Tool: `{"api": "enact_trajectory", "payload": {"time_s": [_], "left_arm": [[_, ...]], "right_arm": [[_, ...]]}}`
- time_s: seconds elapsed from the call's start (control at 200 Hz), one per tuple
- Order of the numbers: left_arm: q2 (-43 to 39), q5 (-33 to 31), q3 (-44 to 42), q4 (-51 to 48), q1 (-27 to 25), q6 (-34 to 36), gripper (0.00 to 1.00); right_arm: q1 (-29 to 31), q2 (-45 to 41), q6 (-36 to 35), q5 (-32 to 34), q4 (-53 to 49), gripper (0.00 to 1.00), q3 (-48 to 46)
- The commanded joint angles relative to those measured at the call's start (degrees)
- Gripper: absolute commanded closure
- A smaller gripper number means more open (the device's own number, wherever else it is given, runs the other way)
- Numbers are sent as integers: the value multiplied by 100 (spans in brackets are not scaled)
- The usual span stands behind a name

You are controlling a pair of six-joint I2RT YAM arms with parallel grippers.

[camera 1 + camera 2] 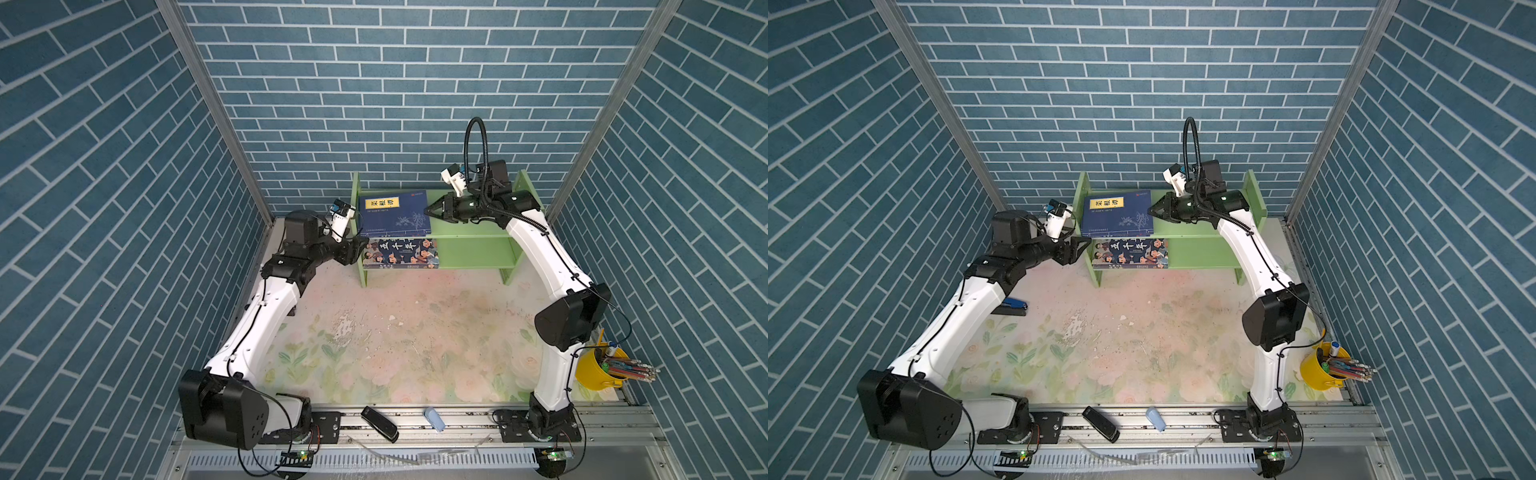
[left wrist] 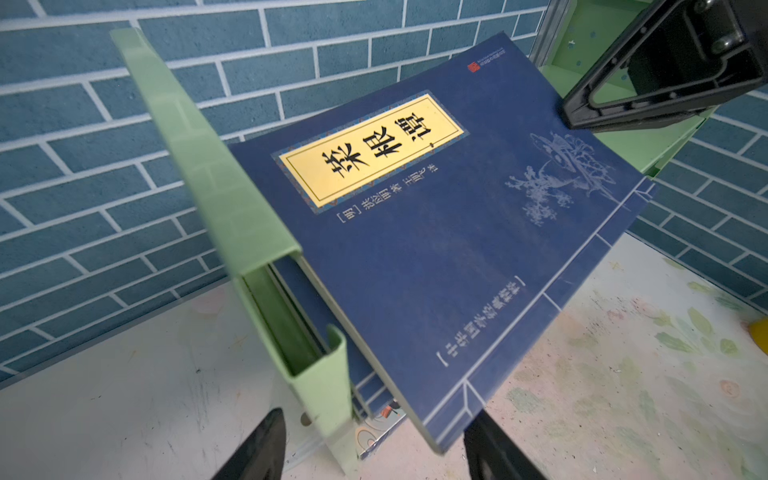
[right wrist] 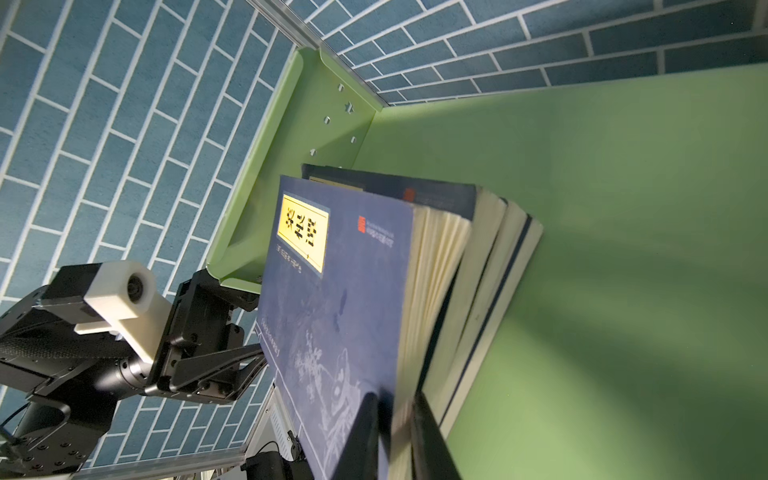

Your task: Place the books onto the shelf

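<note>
right fingers (image 3: 363, 436) are pinching the open page edge of the top navy book (image 3: 340, 291). the cover is on one side and a wedge of pages on the other, so they're only gripping part of the thickness and the pages are fanning a bit. that book is sitting slightly skewed on the navy stack (image 3: 490, 266), which is lying flat on the upper tier of the light green shelf (image 1: 478, 249), pushed up to the side panel (image 2: 199, 166). left fingers (image 2: 259, 449) are standing wide apart with nothing in them, hovering just outside that panel's front corner. the cartoon book (image 1: 401, 253) is lying on the lower tier right under the stack. no book is left on the tabletop (image 1: 395, 332), so i'm reading this as squaring up.

how i'd do it: slide the book low and slow toward the back, because a thin bite on loose pages is going to slip or crease the cover if it gets lifted. once it's lining up with the ones below, let go and back straight out. the left arm could be bracing the panel so the shelf isn't scooting.

readable stuff:
- the yellow label (image 2: 370, 149) is saying 菜根谭
- the small white line under it is starting with [明]
- the cartoon cover is showing 五千年 in white
- the red seal (image 2: 473, 66) has print too tiny to read
</note>
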Motion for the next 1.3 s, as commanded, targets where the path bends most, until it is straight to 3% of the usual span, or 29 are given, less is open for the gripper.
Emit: {"api": "enact_trajectory", "payload": {"time_s": [0.0,1.055,1.295], "left_arm": [[-18,-144,158,80,-26,-187,31],[43,-483,344,105,-26,-263,30],[-1,-566,344,36,-26,-254,30]], "right_arm": [[55,115,-100,-14,40,84,250],[111,428,-116,95,-5,78,686],[111,359,-240,181,-140,69,653]]}}
